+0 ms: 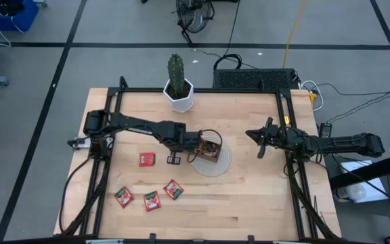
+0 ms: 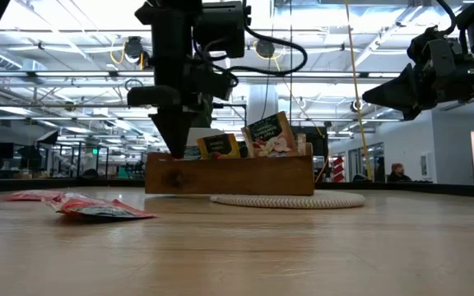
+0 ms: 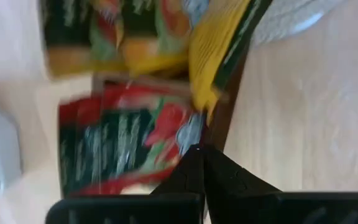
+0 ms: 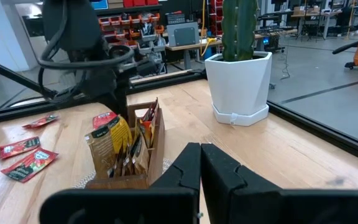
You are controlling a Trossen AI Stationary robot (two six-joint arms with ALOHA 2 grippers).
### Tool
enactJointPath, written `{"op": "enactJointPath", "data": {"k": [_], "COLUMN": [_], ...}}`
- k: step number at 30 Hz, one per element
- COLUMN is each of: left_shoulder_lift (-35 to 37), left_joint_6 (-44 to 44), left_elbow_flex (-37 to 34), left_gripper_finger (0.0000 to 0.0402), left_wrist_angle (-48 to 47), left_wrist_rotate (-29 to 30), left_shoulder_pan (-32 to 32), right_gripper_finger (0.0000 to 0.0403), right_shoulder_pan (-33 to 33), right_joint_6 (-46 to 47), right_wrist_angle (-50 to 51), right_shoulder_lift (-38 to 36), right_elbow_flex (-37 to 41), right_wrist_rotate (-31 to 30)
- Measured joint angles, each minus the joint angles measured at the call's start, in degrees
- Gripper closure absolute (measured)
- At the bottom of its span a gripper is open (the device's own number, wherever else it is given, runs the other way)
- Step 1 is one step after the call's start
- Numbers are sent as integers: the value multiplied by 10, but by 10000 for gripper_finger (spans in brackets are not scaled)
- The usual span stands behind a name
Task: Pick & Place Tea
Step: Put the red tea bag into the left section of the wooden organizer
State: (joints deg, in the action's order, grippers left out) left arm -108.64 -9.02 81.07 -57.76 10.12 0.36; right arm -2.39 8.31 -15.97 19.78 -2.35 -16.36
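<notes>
Left tool [image 1: 196,144], fingers closed and empty, hangs at the brown wooden tray [image 1: 207,150], which holds upright sachets. Four red square tea sachets [image 1: 147,159] lie on the table [image 1: 263,196] beside the tray. Lift clear before reaching for one. Right tool [image 1: 258,139], closed, waits near the tray. The right wrist view shows the yellow sachets' faces [image 4: 112,146].

A big industrial workshop is stretching out around us: ceiling trusses [image 2: 72,78] running overhead, parts-bin shelves [image 4: 138,28] lining the wall.
</notes>
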Motion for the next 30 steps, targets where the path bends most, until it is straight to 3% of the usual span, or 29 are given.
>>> {"op": "enactJointPath", "data": {"k": [14, 30], "left_shoulder_lift": [0, -24], "left_joint_6": [-29, 7], "left_elbow_flex": [-31, -66], "left_gripper_finger": [401, 401], "left_wrist_angle": [41, 104], "left_wrist_rotate": [-26, -66], "left_shoulder_pan": [30, 29], "right_gripper_finger": [403, 403], "right_shoulder_pan": [0, 0], "right_joint_6": [0, 0], "right_wrist_angle": [0, 0], "right_shoulder_lift": [0, 0], "right_elbow_flex": [0, 0], "right_wrist_rotate": [0, 0]}}
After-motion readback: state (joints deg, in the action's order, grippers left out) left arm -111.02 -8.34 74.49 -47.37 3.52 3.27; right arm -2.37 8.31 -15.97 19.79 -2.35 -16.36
